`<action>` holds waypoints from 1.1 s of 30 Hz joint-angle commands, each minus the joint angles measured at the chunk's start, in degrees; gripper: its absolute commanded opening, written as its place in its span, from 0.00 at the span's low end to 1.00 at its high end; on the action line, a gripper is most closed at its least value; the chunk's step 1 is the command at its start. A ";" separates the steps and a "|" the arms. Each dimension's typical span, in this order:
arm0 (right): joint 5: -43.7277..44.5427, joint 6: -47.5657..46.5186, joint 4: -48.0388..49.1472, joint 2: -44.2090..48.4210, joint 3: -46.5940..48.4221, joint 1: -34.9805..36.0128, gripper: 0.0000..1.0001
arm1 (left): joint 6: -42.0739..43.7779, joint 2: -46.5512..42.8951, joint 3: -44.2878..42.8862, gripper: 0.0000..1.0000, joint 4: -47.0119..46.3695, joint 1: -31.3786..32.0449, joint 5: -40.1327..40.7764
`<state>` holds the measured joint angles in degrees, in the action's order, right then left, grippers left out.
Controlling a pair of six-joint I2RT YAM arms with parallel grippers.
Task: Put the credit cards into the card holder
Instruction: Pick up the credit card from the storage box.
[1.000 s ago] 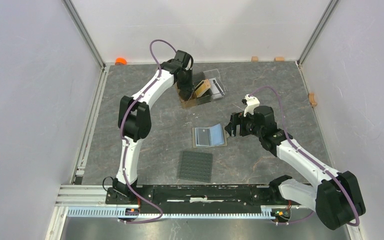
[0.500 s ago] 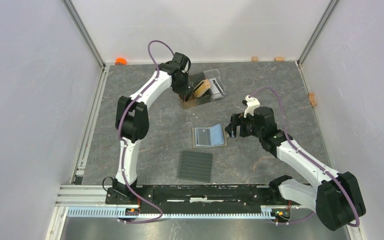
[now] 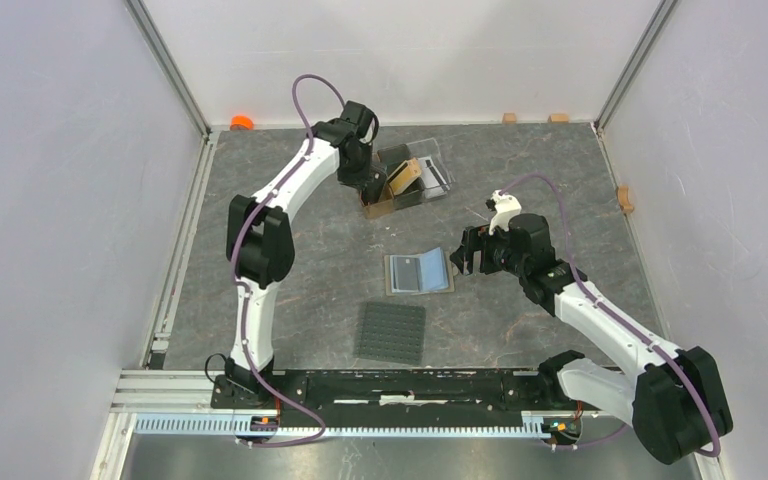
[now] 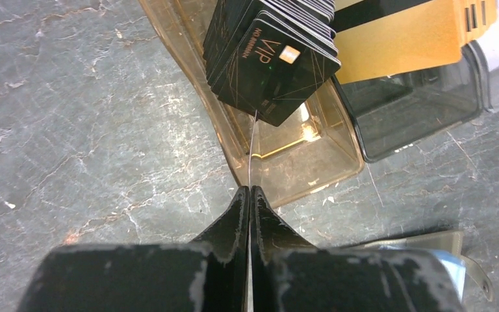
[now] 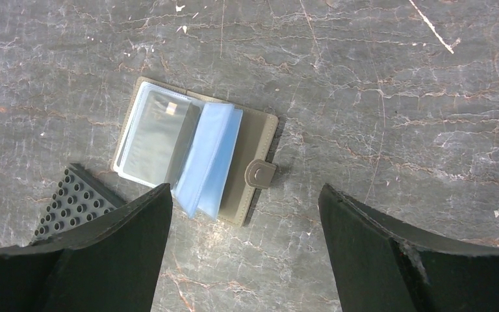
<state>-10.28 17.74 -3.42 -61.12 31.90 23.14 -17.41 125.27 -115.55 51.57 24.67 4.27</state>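
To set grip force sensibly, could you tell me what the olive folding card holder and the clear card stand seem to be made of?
Olive-taupe folding card holder: probably matte faux leather, judging by its dull cover; its bluish pockets look like glossy soft vinyl. Clear amber-tinted card stand: likely rigid plastic, see-through with glints.

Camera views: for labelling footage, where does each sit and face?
Top external: above, behind both arms, shown whole; down at the table.
Left wrist: on its arm, past shut left gripper toward black cards.
Right wrist: on its arm, down through open right gripper at card holder.
Top and right wrist share card holder, studded mat.
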 commanded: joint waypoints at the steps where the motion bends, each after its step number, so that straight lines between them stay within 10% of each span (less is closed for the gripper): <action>1: 1.11 0.39 2.15 1.59 -0.17 -0.20 0.87 | 3.26 -6.76 -2.42 0.02 3.54 -0.12 1.75; 12: 1.13 -2.78 1.82 3.05 2.54 -0.22 0.88 | 4.06 -16.34 3.40 0.02 -2.87 -0.07 -3.44; 26: -34.22 -11.44 4.64 3.01 12.24 -0.21 0.89 | 14.76 -32.98 29.48 0.02 -12.26 1.60 -55.38; 33: -46.15 -8.76 1.83 -3.23 15.44 0.38 0.77 | 13.44 -37.60 39.69 0.02 -18.70 5.62 -66.22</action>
<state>-46.85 7.84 -0.93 -62.06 45.60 23.14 -5.91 91.46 -78.59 39.51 28.53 -49.82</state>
